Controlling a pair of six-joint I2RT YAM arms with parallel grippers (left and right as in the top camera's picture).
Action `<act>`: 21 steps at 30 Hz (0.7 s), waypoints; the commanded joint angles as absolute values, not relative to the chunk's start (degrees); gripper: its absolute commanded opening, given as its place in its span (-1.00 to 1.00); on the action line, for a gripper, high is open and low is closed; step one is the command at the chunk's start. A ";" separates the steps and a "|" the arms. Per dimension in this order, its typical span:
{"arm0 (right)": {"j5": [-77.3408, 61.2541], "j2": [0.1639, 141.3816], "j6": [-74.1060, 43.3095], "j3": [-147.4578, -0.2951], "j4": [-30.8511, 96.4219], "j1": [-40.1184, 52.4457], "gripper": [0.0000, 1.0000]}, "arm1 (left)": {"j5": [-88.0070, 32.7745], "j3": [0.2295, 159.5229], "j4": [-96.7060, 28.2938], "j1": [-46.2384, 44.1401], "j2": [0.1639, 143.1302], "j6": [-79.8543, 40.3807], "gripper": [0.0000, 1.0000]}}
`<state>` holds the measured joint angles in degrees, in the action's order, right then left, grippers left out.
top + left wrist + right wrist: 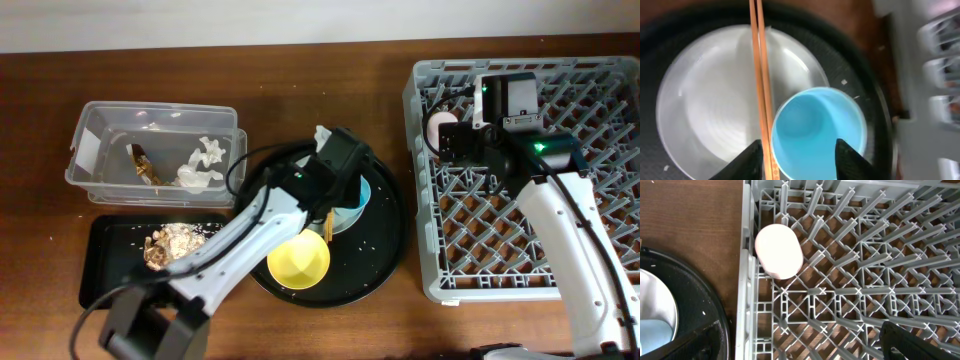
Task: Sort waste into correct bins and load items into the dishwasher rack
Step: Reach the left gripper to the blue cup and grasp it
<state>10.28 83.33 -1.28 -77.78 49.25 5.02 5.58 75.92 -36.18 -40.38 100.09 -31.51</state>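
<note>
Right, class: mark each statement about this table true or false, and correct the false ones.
1. The pink cup lies inside the dishwasher rack. True.
2. The yellow bowl is in the rack too. False: it sits on the round black tray.
3. The blue cup stands on the pale plate. True.
4. The crumpled tissue is in the shallow black tray. False: it is in the clear tub; the shallow black tray holds food scraps.
5. The right gripper holds the pink cup. False: it is open, apart from the cup.
</note>
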 commanded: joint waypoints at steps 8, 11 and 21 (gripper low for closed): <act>11.00 83.74 -1.39 -78.72 49.10 4.80 0.97 | 5.39 75.85 -36.95 -40.36 105.08 -33.87 -0.39; 11.00 83.74 -1.39 -78.72 49.10 4.80 0.97 | 5.67 75.83 -36.99 -40.36 106.13 -33.87 -0.41; 11.00 83.74 -1.39 -78.72 49.10 4.80 0.97 | 6.72 75.83 -37.80 -40.36 106.65 -33.87 -0.58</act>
